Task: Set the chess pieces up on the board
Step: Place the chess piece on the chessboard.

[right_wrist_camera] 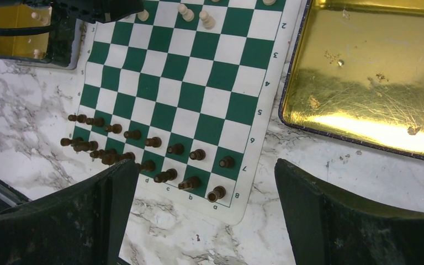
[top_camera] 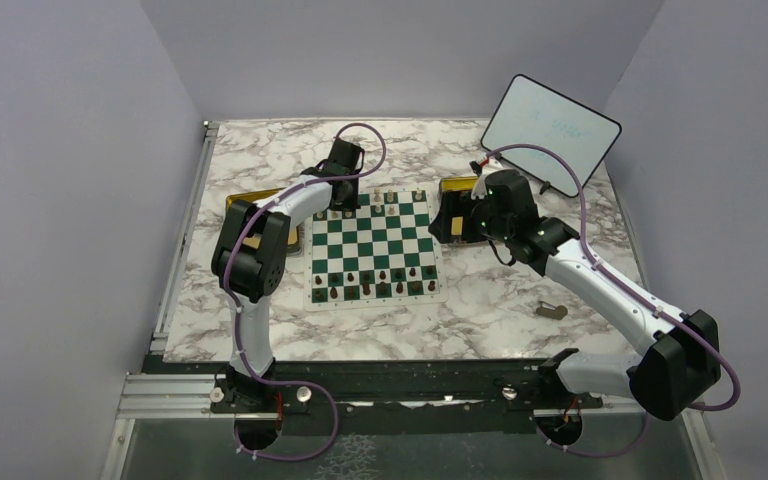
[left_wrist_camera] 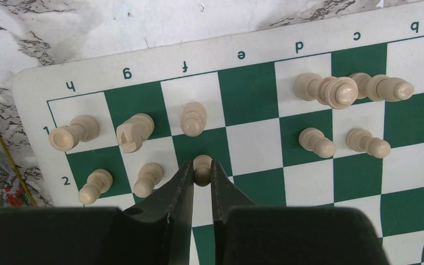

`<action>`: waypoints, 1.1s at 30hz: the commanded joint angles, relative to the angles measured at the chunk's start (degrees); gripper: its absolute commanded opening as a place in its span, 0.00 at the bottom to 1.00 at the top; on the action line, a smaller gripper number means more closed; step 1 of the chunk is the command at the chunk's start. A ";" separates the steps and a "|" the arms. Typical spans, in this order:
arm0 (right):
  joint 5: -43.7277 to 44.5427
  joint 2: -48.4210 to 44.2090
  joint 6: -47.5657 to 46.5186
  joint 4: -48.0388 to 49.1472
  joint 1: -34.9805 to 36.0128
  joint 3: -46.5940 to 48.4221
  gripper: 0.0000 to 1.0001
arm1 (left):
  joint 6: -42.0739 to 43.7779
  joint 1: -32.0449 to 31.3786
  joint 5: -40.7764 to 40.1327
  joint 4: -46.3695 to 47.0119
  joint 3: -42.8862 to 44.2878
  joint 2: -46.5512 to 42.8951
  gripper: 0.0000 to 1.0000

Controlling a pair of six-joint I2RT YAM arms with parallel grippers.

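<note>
While your left end effector [left_wrist_camera: 201,172] pinches a cream pawn [left_wrist_camera: 202,164] upright between nearly shut fingers at the board's [left_wrist_camera: 154,63] f2 square, straight beneath it and seemingly ready for release, your right end effector [right_wrist_camera: 203,165] hangs fully open and empty beyond the board's right edge.

Counter [top_camera: 500,310]: finished in a smooth marble pattern.
Board [right_wrist_camera: 168,94]: printed matt on a thin mat.
Tray [right_wrist_camera: 364,72]: made of gold metal, glossy, scratched.
Chess pieces [left_wrist_camera: 193,117]: cream and dark brown, smoothly finished.
</note>
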 commanded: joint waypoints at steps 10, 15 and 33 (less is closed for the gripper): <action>1.33 -0.16 -0.78 -0.10 -0.32 0.52 1.00 | 0.22 -0.50 -1.50 0.93 1.83 0.26 0.25; 1.45 -0.25 -0.87 -0.19 -0.34 0.54 1.00 | 0.43 -0.50 -1.41 0.84 2.10 -0.86 0.27; 0.83 -0.94 -0.58 -0.06 -0.37 0.42 1.00 | -0.51 2.44 -1.91 -5.72 3.94 -11.57 0.27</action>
